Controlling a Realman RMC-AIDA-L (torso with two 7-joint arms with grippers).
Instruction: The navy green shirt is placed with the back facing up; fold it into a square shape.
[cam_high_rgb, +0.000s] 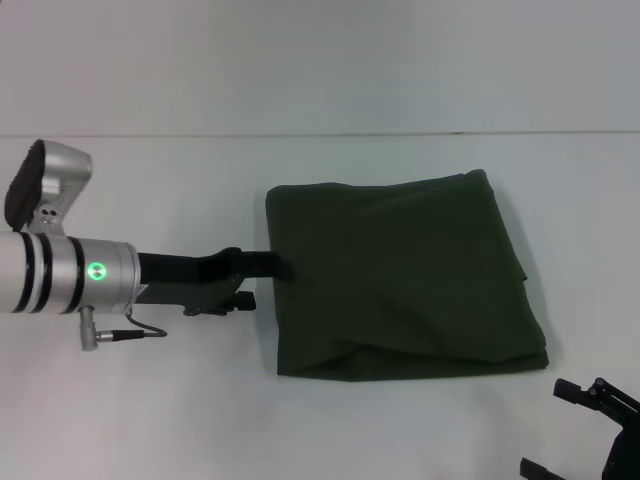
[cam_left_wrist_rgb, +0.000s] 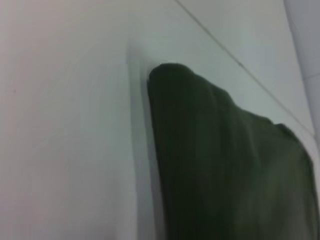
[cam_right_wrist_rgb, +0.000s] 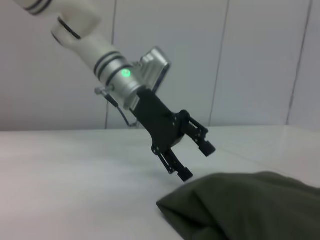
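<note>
- Centrally, the navy green shirt (cam_high_rgb: 405, 275) is seen lying on the white bench (cam_high_rgb: 150, 400), folded into a roughly square bundle with layered edges along its near side
- Its upper left corner (cam_left_wrist_rgb: 167, 72) is shown rounded and slightly raised in the left wrist view, with bare bench beside it
- The left hand (cam_high_rgb: 285, 268) is held low at the shirt's left edge, reaching in from the left on a silver arm with a green light lit
- From the head view its tip is seen at the cloth's border; from the right wrist view the left hand (cam_right_wrist_rgb: 196, 161) is shown above the shirt's corner with its fingers (cam_right_wrist_rgb: 206, 146) spread apart and nothing between them
- Whether the fingers touch the fabric cannot be told from the head view; in the right wrist view a gap is seen between them and the shirt (cam_right_wrist_rgb: 250, 205)
- The right hand (cam_high_rgb: 590, 430) is found at the lower right corner of the head view, apart from the shirt, with its black fingers parted and nothing held
</note>
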